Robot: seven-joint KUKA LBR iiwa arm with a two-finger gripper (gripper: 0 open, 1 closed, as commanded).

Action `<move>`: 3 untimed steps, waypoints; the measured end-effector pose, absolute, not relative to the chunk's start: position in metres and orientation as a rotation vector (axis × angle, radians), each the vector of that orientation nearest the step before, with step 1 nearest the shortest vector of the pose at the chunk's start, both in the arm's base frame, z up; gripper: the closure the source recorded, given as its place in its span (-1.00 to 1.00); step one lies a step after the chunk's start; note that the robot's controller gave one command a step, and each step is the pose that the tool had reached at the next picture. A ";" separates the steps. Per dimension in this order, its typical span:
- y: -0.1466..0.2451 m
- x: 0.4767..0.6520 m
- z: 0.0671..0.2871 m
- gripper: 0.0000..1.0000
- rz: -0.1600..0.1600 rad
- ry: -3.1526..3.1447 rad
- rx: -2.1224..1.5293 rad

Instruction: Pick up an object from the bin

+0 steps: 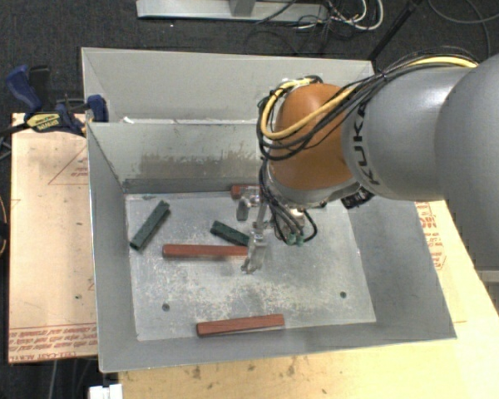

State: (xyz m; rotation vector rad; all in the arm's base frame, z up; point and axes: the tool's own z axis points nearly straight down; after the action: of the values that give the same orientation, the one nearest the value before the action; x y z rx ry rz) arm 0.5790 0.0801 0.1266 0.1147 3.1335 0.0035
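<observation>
My gripper [250,231] hangs low over the middle of the bin, below the orange wrist cover. It stands open: one metal finger [248,204] is toward the back wall and the other [253,256] toward the front. Between them lie the right end of a small dark green block [229,233] and the right end of a long red-brown stick [201,252]. I cannot tell whether either finger touches them. A short reddish piece [236,190] lies just behind the gripper at the foot of the back wall.
A longer dark green bar [150,225] lies tilted at the left of the bin floor. A second red-brown stick [239,326] lies along the front edge. The arm and its cables cover the bin's right rear part.
</observation>
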 end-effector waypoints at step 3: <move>0.061 0.563 0.081 1.00 0.004 3.091 0.529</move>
State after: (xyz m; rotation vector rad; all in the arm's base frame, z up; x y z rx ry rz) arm 0.5629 0.0614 0.0810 0.5292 3.0906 0.0042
